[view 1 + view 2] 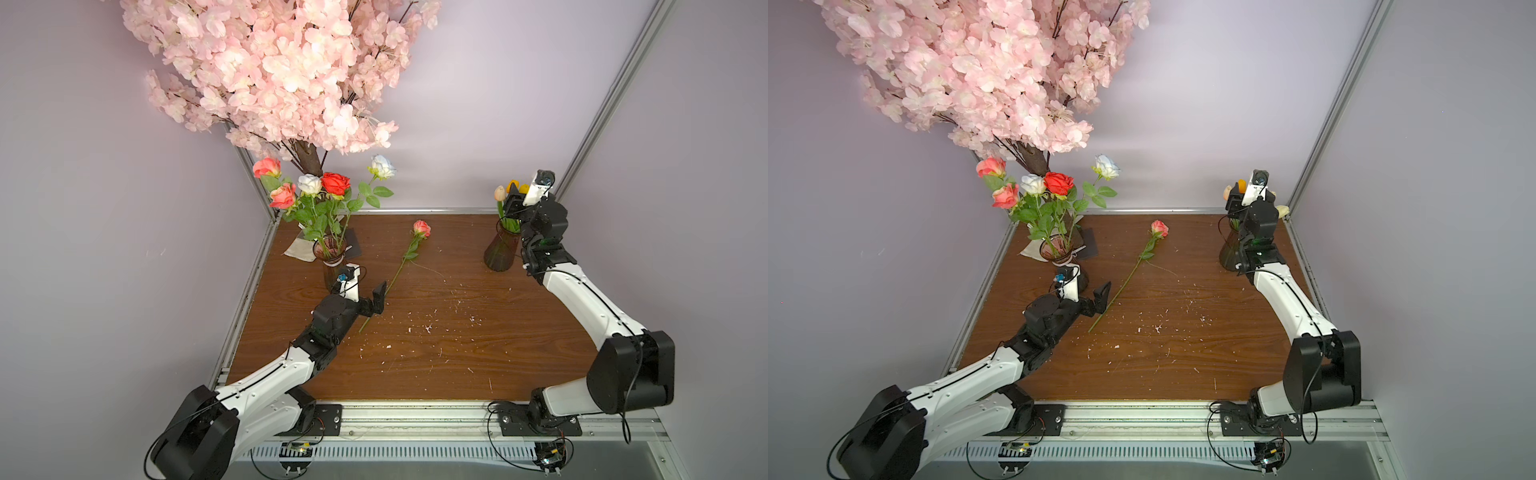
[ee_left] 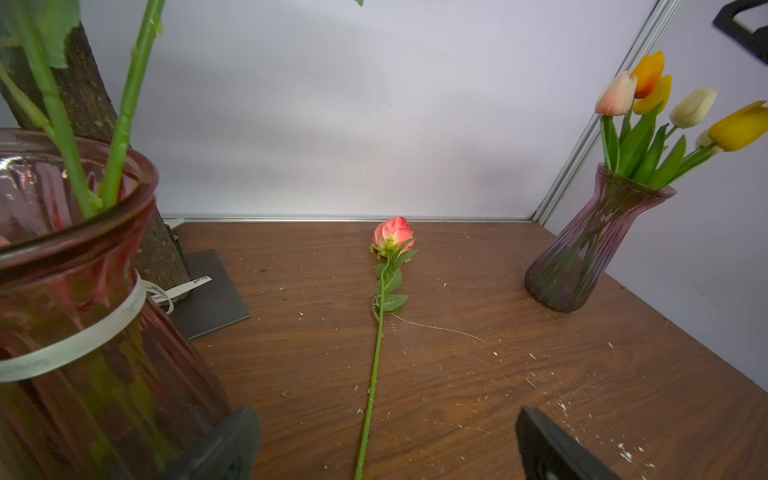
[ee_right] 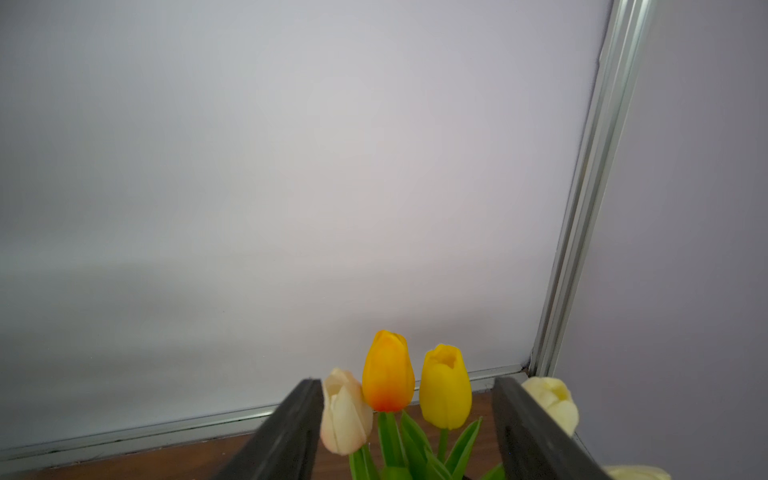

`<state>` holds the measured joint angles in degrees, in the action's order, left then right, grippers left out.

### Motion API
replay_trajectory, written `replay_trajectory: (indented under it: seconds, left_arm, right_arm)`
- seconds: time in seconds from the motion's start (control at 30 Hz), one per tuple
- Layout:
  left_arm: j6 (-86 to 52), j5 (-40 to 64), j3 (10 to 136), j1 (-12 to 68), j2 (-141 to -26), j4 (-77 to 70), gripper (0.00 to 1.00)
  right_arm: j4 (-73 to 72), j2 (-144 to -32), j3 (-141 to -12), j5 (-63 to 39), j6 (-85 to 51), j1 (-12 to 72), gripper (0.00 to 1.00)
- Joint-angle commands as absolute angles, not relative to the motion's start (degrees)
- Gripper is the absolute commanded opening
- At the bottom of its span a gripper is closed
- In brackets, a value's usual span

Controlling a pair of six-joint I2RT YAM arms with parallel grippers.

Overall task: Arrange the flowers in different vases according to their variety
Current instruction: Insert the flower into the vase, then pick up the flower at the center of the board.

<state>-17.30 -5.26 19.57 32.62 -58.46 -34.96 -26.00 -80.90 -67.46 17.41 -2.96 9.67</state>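
Overhead pair, wrist close-ups; shared tulips [image 3: 388,374]

Coral-pink rose [image 1: 422,229] w/ green stem, brown wood-grain table [image 1: 457,353], ribbed maroon vases [image 2: 582,257] (one w/ pale band)

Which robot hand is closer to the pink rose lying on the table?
Left. The left gripper hovers open by the rose; the right gripper is far off, up at the tulips.

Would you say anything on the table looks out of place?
A pink-coral rose lies flat on the table, outside the rose vase and the tulip vase; white flecks also litter the table.
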Motion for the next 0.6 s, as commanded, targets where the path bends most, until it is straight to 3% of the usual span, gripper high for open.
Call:
replay_trajectory:
  seconds: [0.0, 0.17, 0.2, 0.23, 0.57]
  left_arm:
    - [-16.3, -4.2, 21.7, 33.2, -59.5, -35.2, 1.0]
    - [-15.9, -4.0, 23.5, 33.2, -62.0, -33.5, 0.99]
    - [-15.9, -3.8, 23.8, 33.1, -62.5, -33.3, 1.0]
    - [-15.9, -3.7, 24.1, 33.1, -63.0, -33.0, 0.99]
    - [-15.1, -2.8, 28.1, 33.1, -68.7, -29.2, 1.0]
  right_arm:
    - [-22.5, -75.8, -69.2, 14.9, -7.5, 9.6, 0.75]
    - [-15.3, -69.0, -66.5, 8.8, -11.7, 9.6, 0.87]
    - [-14.2, -67.3, -65.2, 7.3, -12.5, 9.7, 0.97]
    - [-13.2, -65.9, -64.1, 6.0, -13.3, 9.6, 0.99]
    - [-4.8, -45.7, -42.5, -8.0, -19.4, 9.7, 1.0]
